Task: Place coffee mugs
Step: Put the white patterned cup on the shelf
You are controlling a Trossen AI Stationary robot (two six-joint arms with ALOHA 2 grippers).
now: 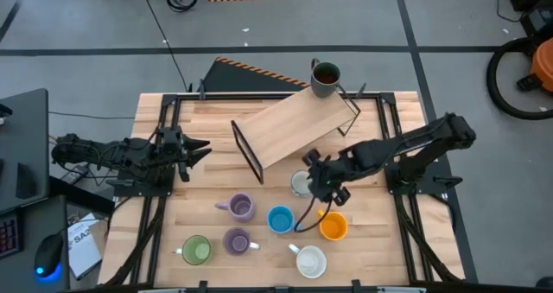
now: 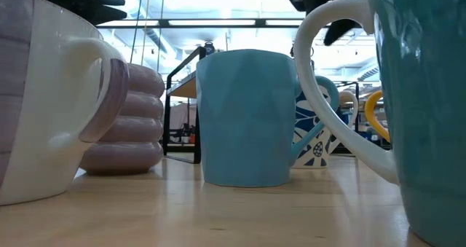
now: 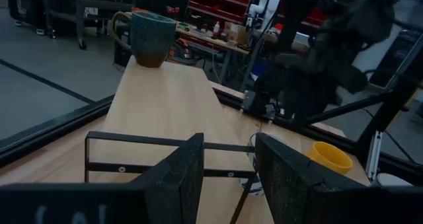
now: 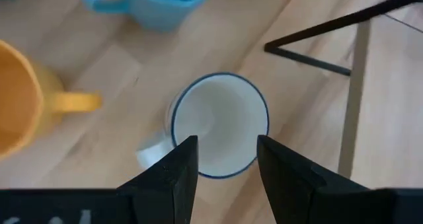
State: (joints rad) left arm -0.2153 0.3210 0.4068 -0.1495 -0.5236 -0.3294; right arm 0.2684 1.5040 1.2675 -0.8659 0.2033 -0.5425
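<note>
Parted jaws on the right gripper (image 4: pixel 225 161), hovering directly over the white blue-rimmed ceramic mug (image 4: pixel 220 125) beside the wooden rack shelf (image 1: pixel 298 124) — not gripping. Parted and empty too on the left gripper (image 1: pixel 197 149), waiting at the table's left edge. Placed so far: only the dark grey-brown mug (image 1: pixel 326 78) at the shelf's far end — seven mugs left on the table (image 1: pixel 380 250).
</note>
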